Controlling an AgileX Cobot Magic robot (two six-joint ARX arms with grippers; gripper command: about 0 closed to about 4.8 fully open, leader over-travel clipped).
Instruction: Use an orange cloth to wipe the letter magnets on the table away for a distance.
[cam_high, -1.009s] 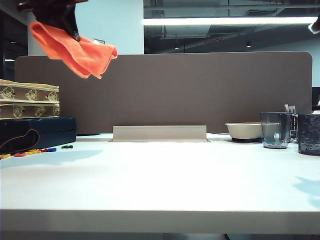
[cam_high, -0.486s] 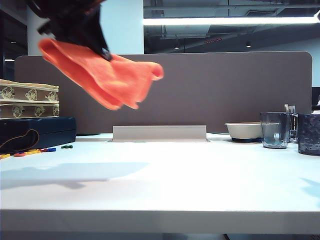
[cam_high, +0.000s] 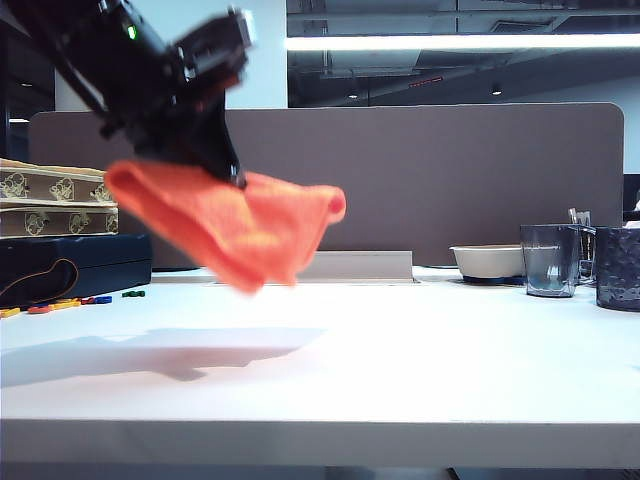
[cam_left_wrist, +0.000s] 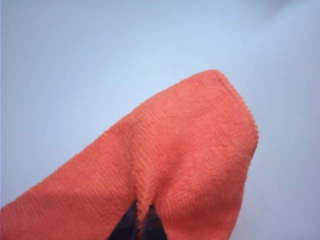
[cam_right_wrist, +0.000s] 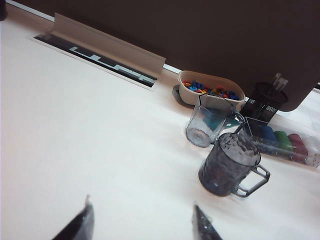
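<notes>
1. Currently the left gripper (cam_high: 235, 180) is clamped on the orange cloth (cam_high: 235, 225), pinching it at a fold near the top so the rest hangs free. The cloth is airborne above the left half of the tabletop (cam_high: 400, 350), not touching it; its shadow lies on the surface below.
2. Likely reason for the hold: a pinch at one gathered point leaves a broad drape below, which gives a wide sweeping face once lowered.
3. In the left wrist view the cloth (cam_left_wrist: 175, 165) covers the fingertips; only a dark sliver shows at the fold, jaws pressed together on the fabric.
4. The letter magnets (cam_high: 70, 302) lie in a loose row near the tabletop's far left edge, just in front of a dark blue case (cam_high: 75, 265) that carries stacked patterned boxes (cam_high: 55, 205). Red, yellow, blue and green pieces can be told apart; individual letters cannot.
5. The cloth hangs well apart from the magnets, nearer the centre. Judgement: it must come down and approach them before any wiping starts.
6. The right gripper (cam_right_wrist: 140, 222) has its jaws half open and empty, hovering over the right side of the tabletop, near the dark mug (cam_right_wrist: 230, 165) and clear cup (cam_right_wrist: 207, 125).
7. Cloth appearance: bright orange, fuzzy microfibre, stitched hem, folded and creased.
</notes>
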